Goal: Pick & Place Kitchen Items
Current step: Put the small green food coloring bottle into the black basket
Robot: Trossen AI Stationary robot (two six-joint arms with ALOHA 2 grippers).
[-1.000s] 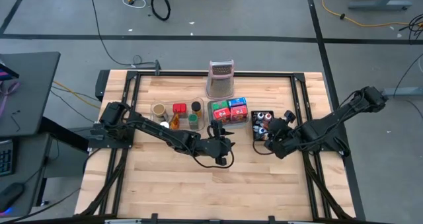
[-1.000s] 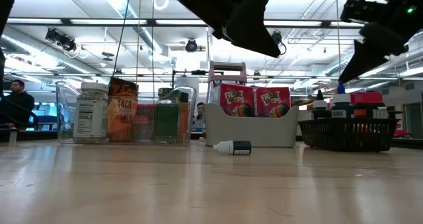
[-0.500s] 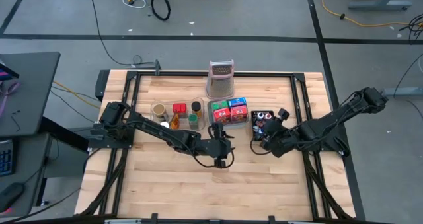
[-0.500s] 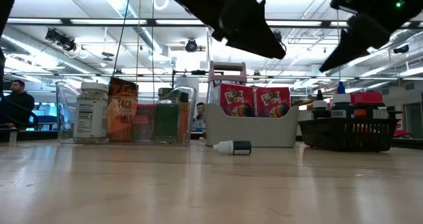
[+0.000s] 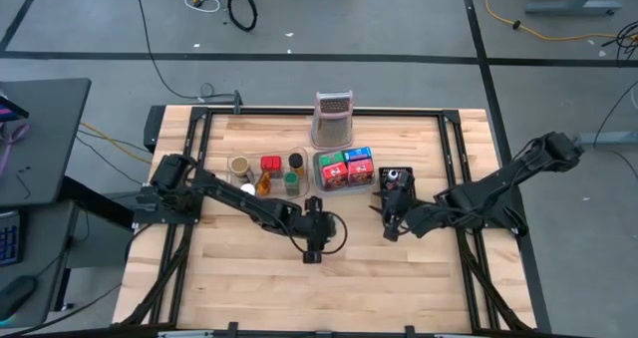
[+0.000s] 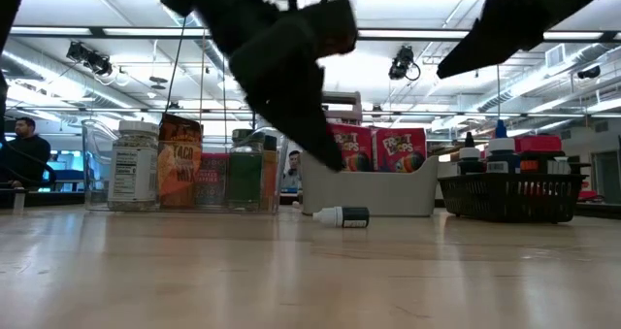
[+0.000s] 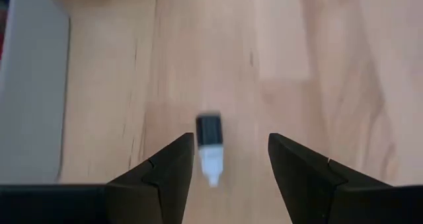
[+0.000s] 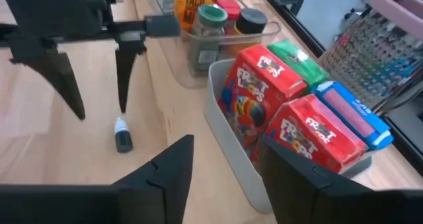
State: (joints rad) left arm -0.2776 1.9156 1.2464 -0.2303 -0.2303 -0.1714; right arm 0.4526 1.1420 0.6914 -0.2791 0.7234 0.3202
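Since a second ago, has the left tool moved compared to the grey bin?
Yes. In the high view the left tool has swung away from the grey bin, toward the table's near edge, and now hangs open over the small dropper bottle.

Right gripper [image 8: 221,168] jaws stand apart, empty. Just beyond them: grey tray [image 8: 231,151] holding red cereal boxes [image 8: 261,85]. Past it, clear bin [image 8: 192,49] with jars. Dropper bottle [image 8: 123,134] lies on the table [image 8: 39,138], left gripper [image 8: 96,85] above it.
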